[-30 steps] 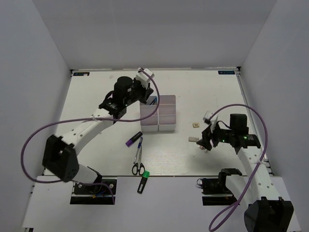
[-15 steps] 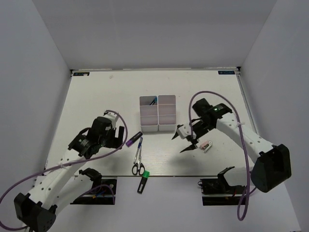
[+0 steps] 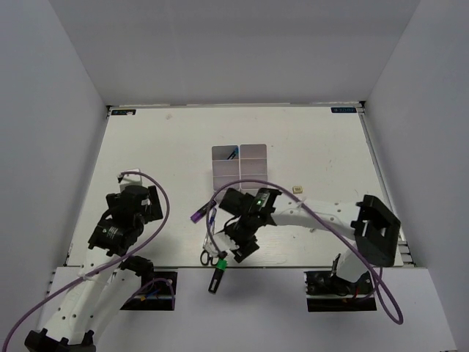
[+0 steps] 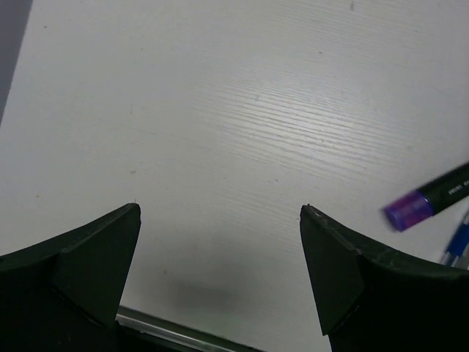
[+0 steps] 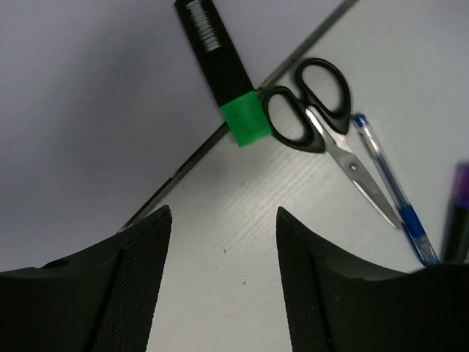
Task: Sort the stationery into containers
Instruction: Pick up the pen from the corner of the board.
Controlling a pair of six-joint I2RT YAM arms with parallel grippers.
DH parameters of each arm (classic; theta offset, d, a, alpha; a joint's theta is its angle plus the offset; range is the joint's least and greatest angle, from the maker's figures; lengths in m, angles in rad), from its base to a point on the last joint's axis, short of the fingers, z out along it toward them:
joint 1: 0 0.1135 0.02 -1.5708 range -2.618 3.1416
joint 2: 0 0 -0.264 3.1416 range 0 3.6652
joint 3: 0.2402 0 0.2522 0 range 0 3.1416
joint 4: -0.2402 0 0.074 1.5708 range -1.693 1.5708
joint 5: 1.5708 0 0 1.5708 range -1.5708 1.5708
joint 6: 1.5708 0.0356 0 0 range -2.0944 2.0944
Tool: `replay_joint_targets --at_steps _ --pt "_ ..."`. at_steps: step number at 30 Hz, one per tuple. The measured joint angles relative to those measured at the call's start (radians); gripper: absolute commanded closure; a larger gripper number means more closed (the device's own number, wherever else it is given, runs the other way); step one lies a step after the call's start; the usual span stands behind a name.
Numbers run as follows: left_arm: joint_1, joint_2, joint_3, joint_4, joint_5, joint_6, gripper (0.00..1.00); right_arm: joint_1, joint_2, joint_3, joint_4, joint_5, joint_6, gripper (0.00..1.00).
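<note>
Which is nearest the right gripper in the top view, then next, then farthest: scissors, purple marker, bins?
1. Scissors, just left of the right gripper, at the near edge.
2. Purple marker, up and left.
3. Bins, far side, mid-table.

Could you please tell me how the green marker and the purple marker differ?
The green marker has a green end; the purple marker has a purple one. The green marker sticks out past the near edge of the table, beside the handles of the scissors; the purple marker lies wholly on the table, farther in. Both have black bodies and lie flat, ungripped.
</note>
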Motion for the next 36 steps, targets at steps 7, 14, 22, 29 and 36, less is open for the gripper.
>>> replay_joint_targets --at_steps 7,14,22,29,36 --pt "0.074 -0.017 -0.011 -0.012 -0.052 -0.047 0.00 0.185 0.148 0.072 0.014 0.142 0.024 0.41" --pt "0.079 -0.014 -0.011 -0.043 -0.105 -0.087 0.00 0.310 0.238 0.176 0.041 0.260 0.063 0.43" --pt "0.079 -0.032 -0.011 -0.051 -0.131 -0.103 0.00 0.392 0.303 0.192 0.082 0.351 0.084 0.44" --pt "0.079 -0.034 -0.011 -0.054 -0.133 -0.105 0.00 0.422 0.313 0.158 0.117 0.396 0.084 0.44" --pt "0.079 -0.040 -0.011 -0.055 -0.134 -0.107 0.00 0.432 0.356 0.152 0.150 0.417 0.082 0.45"
